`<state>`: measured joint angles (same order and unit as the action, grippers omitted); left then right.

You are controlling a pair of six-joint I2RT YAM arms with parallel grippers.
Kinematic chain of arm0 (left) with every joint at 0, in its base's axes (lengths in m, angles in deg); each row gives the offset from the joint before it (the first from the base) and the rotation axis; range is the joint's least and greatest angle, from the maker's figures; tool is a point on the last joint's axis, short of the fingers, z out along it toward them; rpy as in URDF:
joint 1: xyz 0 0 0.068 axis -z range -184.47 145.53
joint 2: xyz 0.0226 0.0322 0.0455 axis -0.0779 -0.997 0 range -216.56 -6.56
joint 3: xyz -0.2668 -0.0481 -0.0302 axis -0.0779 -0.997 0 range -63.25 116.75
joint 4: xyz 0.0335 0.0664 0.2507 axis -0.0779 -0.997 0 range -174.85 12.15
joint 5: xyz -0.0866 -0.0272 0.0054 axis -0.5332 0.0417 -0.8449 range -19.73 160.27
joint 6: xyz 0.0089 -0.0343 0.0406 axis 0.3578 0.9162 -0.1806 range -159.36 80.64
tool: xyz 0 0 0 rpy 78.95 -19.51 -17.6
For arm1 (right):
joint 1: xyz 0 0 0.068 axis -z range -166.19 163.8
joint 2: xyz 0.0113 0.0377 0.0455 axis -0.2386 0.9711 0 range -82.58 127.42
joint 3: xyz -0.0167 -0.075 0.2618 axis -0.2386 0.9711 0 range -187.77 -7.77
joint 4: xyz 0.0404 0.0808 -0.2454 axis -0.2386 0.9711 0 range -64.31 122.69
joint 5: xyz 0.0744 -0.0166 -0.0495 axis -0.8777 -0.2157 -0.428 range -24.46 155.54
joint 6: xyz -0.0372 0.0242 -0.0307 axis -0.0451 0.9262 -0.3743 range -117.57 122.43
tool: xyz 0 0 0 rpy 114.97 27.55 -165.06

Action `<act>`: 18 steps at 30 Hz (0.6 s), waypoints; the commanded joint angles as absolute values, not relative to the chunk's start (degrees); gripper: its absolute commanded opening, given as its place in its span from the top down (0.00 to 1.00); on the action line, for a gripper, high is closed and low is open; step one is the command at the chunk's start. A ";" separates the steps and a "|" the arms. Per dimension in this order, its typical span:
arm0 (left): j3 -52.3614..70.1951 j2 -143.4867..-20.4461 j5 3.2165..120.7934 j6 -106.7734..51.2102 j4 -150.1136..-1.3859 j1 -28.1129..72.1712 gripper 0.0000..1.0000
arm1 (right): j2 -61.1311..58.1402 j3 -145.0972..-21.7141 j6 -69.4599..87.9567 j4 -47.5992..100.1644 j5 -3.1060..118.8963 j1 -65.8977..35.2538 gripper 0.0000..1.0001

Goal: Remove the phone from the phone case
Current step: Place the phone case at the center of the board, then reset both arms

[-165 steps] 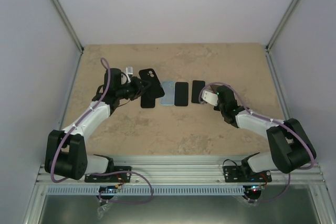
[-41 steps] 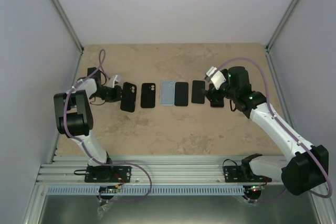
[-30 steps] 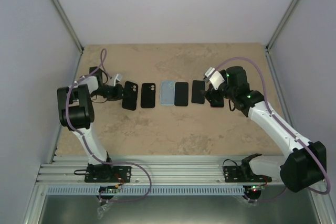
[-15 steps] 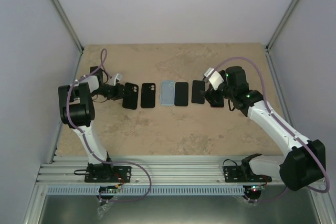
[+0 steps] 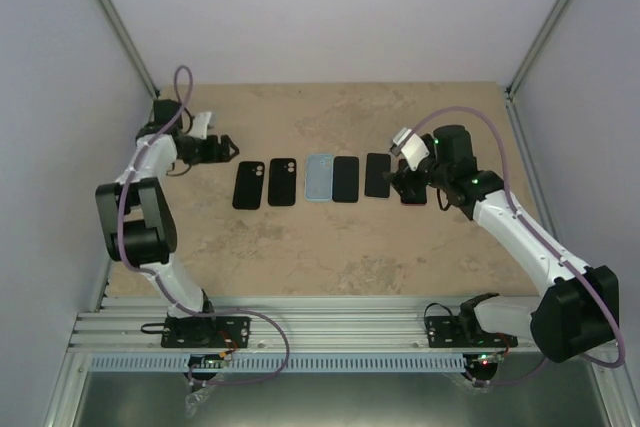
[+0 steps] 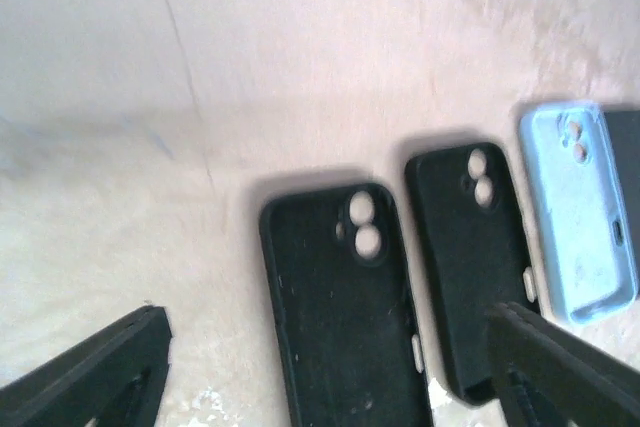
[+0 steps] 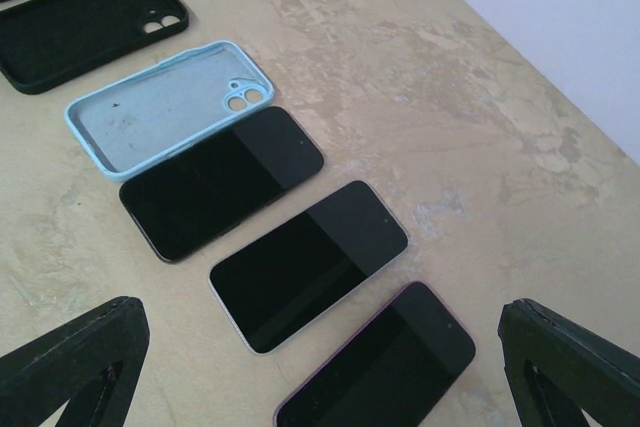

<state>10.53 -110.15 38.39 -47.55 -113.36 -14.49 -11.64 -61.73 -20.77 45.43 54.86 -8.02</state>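
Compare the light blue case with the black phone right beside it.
The light blue case is pale blue; the black phone is glossy black. The case is an empty shell with a raised rim and camera cutout; the phone is a solid flat slab, screen dark. Both lie flat, side by side in the same row.
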 commanded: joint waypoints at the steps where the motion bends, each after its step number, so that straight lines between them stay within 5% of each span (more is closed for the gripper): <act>1: 16.42 -104.11 43.96 -50.52 -116.39 -14.64 0.03 | -12.62 -63.77 -18.32 46.89 50.76 -5.18 0.02; 10: 28.36 -97.23 49.00 -53.54 -125.94 -11.48 0.01 | -14.63 -67.51 -14.92 48.92 43.85 1.93 0.02; 18: 19.29 -87.63 55.46 -50.35 -123.79 -2.20 0.01 | -15.60 -66.54 -11.74 50.44 33.28 14.74 0.02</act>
<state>24.10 -91.31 49.93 -52.16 -122.93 -5.97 -14.33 -67.10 -14.34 48.65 40.94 8.83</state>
